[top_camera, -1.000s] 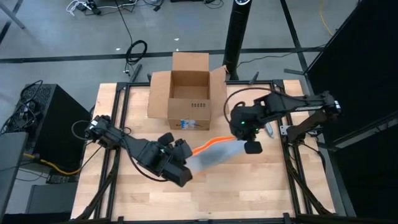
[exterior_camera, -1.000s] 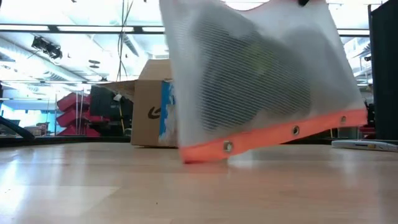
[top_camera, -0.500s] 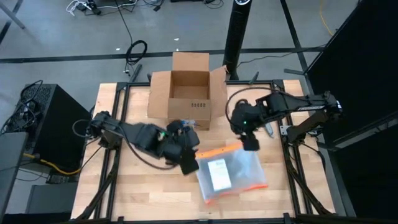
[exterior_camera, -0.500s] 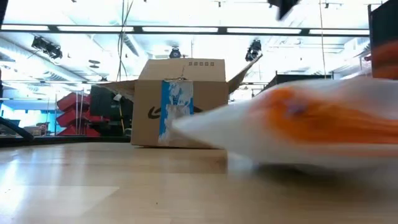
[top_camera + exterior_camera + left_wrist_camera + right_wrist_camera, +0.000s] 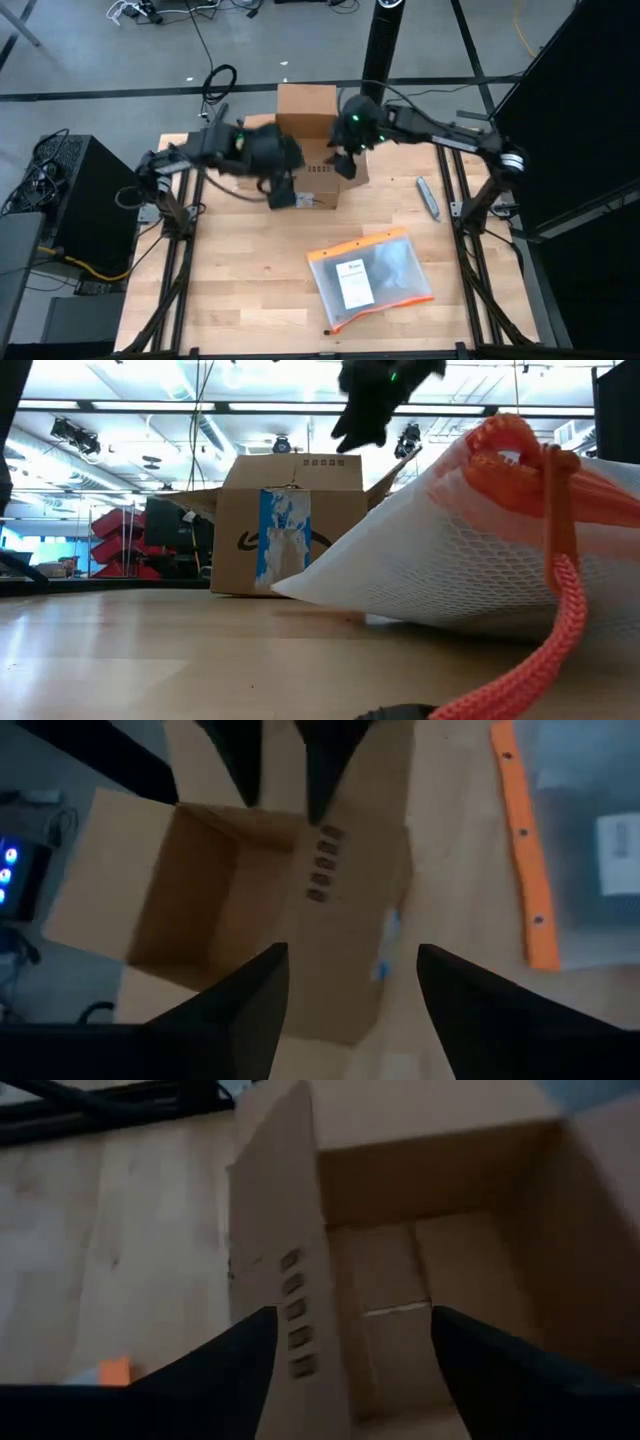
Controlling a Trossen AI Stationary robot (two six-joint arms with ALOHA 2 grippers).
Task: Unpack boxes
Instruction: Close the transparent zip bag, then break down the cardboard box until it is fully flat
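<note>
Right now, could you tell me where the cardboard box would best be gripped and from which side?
I would grip the box by the top edge of its labelled front wall, coming down from above. It stands upright with its flaps open, so that thin rim is exposed, and both hands, the left and the right, hover open over it.

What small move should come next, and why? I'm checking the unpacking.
Probably a closer look inside the box: both open grippers, left and right, hover at it, the pouch lies on the table, and the visible floor looks bare.
</note>
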